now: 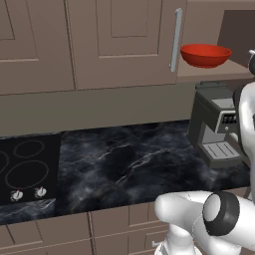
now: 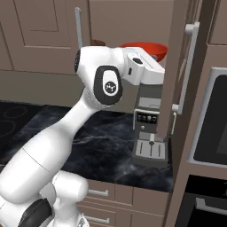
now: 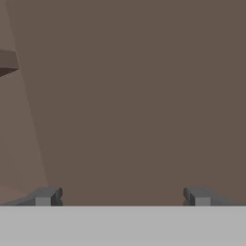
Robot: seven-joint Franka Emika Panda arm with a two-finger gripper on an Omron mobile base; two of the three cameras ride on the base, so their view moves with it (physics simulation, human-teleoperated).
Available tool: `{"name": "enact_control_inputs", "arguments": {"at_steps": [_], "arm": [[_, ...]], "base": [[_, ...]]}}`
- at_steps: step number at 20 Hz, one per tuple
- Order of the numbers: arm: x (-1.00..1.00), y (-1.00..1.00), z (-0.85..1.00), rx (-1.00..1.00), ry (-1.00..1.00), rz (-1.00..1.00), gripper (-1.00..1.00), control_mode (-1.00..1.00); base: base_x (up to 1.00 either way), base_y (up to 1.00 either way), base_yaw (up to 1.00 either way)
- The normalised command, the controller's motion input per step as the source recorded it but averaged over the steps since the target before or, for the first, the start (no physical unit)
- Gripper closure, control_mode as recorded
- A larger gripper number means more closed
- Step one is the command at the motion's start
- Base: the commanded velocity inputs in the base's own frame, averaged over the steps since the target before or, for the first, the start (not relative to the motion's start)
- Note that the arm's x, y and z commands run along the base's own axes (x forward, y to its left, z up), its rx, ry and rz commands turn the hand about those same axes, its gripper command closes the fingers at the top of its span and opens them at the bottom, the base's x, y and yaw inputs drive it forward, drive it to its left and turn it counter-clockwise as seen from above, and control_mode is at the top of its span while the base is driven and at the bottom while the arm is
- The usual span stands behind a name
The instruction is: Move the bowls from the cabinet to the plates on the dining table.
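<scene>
The red bowl is seen on the shelf of the opened cabinet, just right of the door's silver handle, above the coffee machine that stands on the marble counter. In the right base view the bowl is partly masked by the arm, whose wrist has been raised to shelf height just in front of it. The cooktop is left well off to the left.

The gripper is pointed sideways at the inner face of the open cabinet door: plain brown panel is faced in the hand view, and a shelf edge is glimpsed at the far left. The fingertips are held wide apart, with nothing between them.

The wooden bowl's rim is seen just left of the red bowl, above the arm; the plates and the table are not made out here. The step in hand is judged to be the pushing of the cabinet door further open; nothing has been delivered yet. A re-aim toward the rim is likely needed after that, and the door edge beside the arm should be cleared with care.
</scene>
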Motion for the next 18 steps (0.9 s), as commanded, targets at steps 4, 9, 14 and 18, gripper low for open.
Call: {"name": "enact_control_inputs", "arguments": {"at_steps": [4,9,14,18], "arm": [[-0.06,-0.51,0.00,0.00,-0.14,0.31,-1.00,-1.00],[0.00,-0.47,-0.01,0.01,-0.11,0.31,-1.00,-1.00],[0.00,-0.26,-0.03,0.01,-0.08,0.18,-1.00,-1.00],[0.00,0.06,0.00,-0.01,0.01,0.03,-1.00,-1.00]], "base": [[0.00,0.00,0.00],[0.00,0.00,0.00],[0.00,0.00,0.00],[0.00,0.00,0.00]]}}
